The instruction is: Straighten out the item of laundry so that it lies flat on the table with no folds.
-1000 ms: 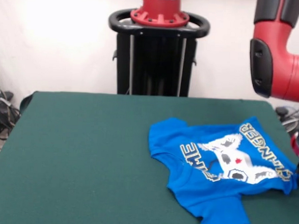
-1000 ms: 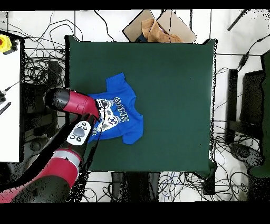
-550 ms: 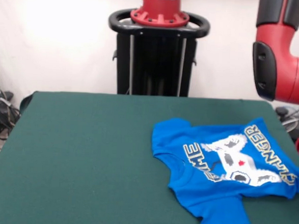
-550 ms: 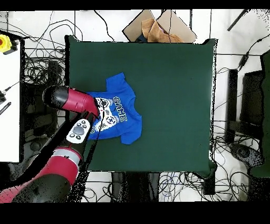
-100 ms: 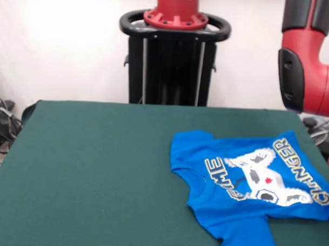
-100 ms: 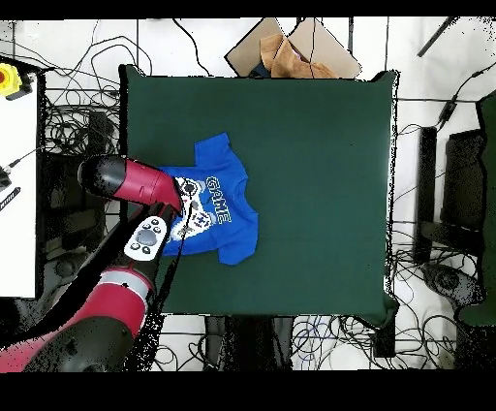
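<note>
The blue T-shirt (image 5: 243,188) lies printed side up on the dark green surface (image 5: 98,169), toward the right side in the front view and close to the left edge in the overhead view (image 6: 211,211). It is nearly flat: the cloth is spread out, one sleeve (image 5: 247,236) juts toward the near edge and the other (image 5: 188,145) lies flat toward the far edge. The front view shows the print clearly, a white pixel game controller (image 5: 260,180) between the words "GAME" and "CHANGER". In the overhead view only "GAME" (image 6: 219,202) reads, since the red arm (image 6: 131,184) covers the shirt's left part. The front view cuts the arm (image 5: 312,63) off at the right edge. The pincer is not plainly seen in either view, so I cannot tell how far open it is or whether it holds the cloth
</note>
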### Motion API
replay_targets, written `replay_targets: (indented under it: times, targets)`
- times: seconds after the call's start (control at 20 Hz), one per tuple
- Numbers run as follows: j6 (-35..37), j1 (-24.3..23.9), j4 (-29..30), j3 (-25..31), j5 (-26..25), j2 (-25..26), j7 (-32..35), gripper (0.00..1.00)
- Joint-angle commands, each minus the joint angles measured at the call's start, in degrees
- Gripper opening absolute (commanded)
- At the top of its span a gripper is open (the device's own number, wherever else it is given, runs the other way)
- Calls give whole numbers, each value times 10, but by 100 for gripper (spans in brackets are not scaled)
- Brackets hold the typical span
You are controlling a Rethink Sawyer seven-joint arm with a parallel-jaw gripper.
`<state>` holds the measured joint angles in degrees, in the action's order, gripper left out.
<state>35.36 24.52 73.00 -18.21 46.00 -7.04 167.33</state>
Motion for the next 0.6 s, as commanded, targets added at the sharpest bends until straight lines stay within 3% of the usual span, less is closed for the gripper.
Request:
replay_targets:
  times: [0.05,0.25,0.35,0.4,0.45,0.6]
  targets:
    - [-33,-18,21,78,43,-4,132,100]
    - [-3,-33,126,82,57,-96,94,100]
    - [49,-25,91,64,41,-101,122,100]
    - [56,-28,100,67,41,-114,117,100]
    - [22,-53,173,86,59,-143,61,100]
    - [44,-48,175,82,51,-171,74,100]
